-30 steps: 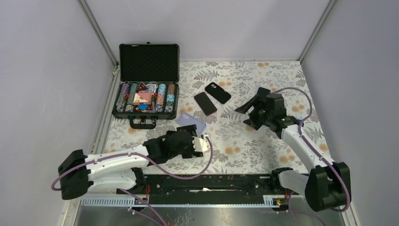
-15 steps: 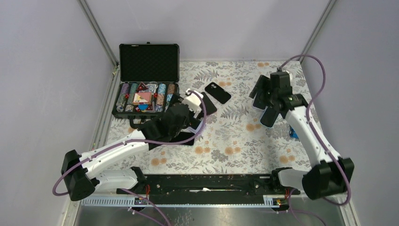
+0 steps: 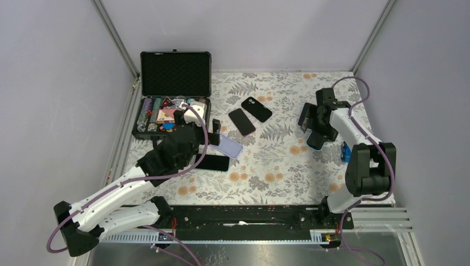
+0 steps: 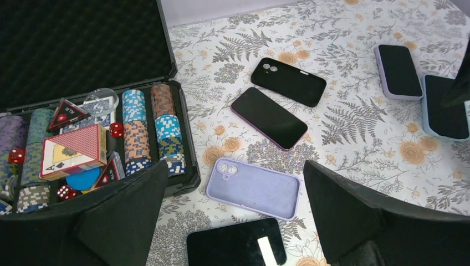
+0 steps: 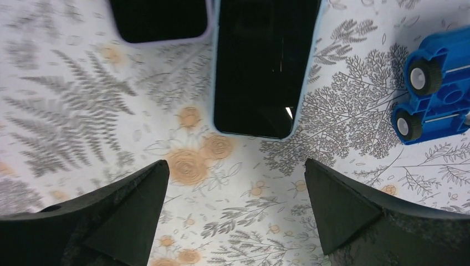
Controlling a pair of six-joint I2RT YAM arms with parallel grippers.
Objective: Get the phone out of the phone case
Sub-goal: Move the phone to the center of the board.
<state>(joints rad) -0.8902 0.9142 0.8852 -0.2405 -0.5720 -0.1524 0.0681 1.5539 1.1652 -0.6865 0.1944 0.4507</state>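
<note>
An empty lilac phone case (image 3: 227, 146) (image 4: 254, 188) lies inside up on the flowered table. A bare black phone (image 3: 213, 163) (image 4: 235, 244) lies screen up just in front of it, apart from it. My left gripper (image 3: 198, 123) (image 4: 235, 163) hangs open above both, touching neither. At the right, my right gripper (image 3: 321, 124) (image 5: 235, 163) is open and empty over a phone in a light blue case (image 3: 316, 139) (image 5: 260, 66). A phone in a lilac case (image 3: 306, 117) (image 5: 158, 19) lies beside that one.
An open black poker case (image 3: 175, 72) (image 4: 83, 44) with chips, cards and dice stands at the back left. A bare dark phone (image 3: 242, 121) (image 4: 269, 117) and an empty black phone (image 3: 256, 108) (image 4: 288, 82) case lie mid-table. A blue toy (image 3: 345, 152) (image 5: 438, 97) sits near the right arm.
My left gripper has opened, lifted off the black phone and pulled back toward the poker case. The right gripper has opened and swung right.
</note>
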